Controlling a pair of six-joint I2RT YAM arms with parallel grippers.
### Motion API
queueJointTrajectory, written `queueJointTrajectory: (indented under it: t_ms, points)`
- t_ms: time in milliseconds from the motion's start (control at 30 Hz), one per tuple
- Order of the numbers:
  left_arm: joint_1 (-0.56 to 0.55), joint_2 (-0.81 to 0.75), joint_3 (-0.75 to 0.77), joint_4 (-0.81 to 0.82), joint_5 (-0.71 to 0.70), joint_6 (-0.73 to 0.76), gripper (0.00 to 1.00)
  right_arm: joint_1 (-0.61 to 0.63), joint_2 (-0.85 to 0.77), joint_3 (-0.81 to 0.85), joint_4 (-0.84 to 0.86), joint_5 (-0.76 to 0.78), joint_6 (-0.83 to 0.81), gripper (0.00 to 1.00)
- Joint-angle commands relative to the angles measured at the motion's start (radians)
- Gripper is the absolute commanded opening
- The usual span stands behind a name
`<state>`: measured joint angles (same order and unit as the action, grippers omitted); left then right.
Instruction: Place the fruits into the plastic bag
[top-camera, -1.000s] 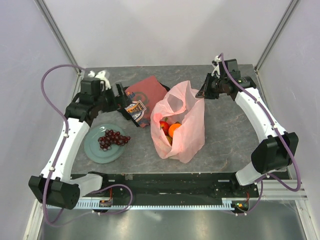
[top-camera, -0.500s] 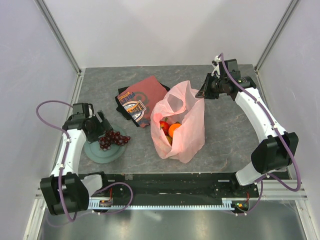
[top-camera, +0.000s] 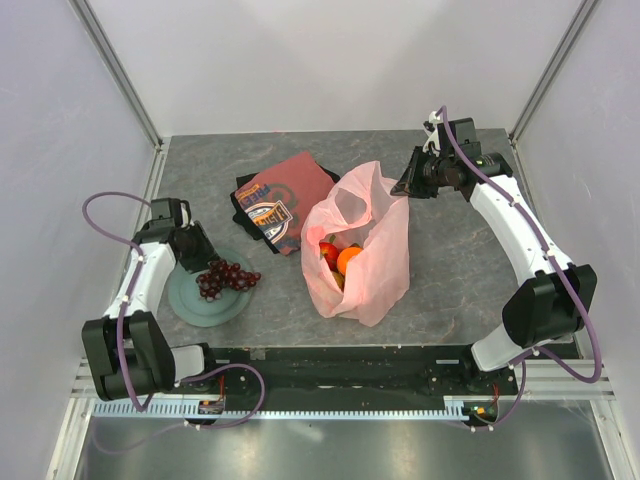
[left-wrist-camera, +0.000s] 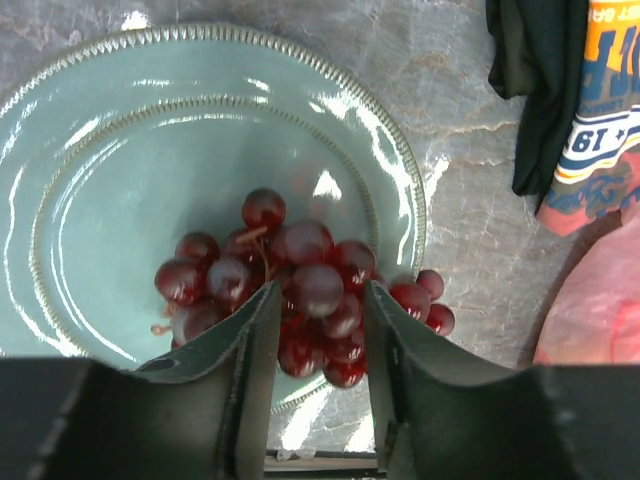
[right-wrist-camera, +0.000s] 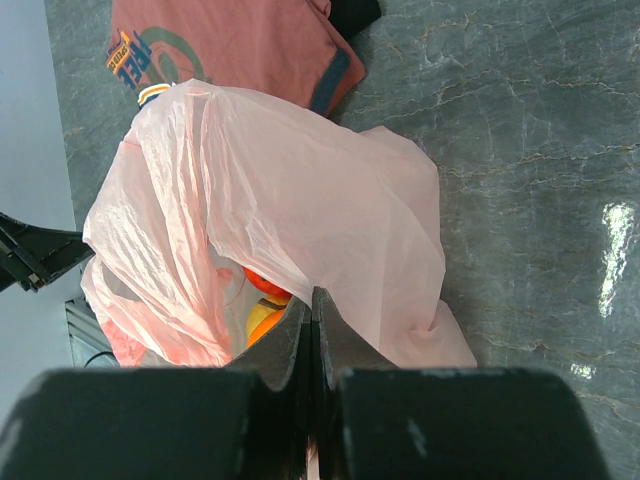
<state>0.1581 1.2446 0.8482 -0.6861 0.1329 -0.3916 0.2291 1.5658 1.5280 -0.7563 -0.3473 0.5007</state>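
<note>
**Grapes on the plate, bag held at its edge**

The grapes (left-wrist-camera: 300, 285) are seen at the right edge of the plate (left-wrist-camera: 90, 150), some hanging over its rim. The left hand (left-wrist-camera: 320, 292) is held over them, fingers apart on both sides of the bunch. Right of the plate, the bag (top-camera: 365, 250), with an apple (top-camera: 327, 254) and an orange (top-camera: 348, 260) inside, is pinched by the right hand (right-wrist-camera: 311, 300), fingers pressed together.

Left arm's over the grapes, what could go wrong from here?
The left pincer straddles only the middle of the grapes, which sit at the plate rim; closing may nudge them off it.
The right pincer pinches thin plastic bag film; the mouth looks saggy, so grapes could snag there.
</note>
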Motion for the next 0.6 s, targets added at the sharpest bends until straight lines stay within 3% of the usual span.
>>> queueJointTrajectory:
  t_ms: [0,433,567]
  points:
    - [0.008,0.033,0.048,0.057,-0.012,0.045,0.42,-0.002,-0.006,0.006,0.026,-0.010,-0.001,0.03]
    - [0.008,0.055,0.031,0.062,-0.009,0.036,0.39,-0.002,-0.001,0.014,0.028,-0.005,0.006,0.03]
    - [0.008,0.049,0.028,0.060,0.002,0.031,0.31,-0.001,0.002,0.017,0.025,-0.004,0.004,0.03]
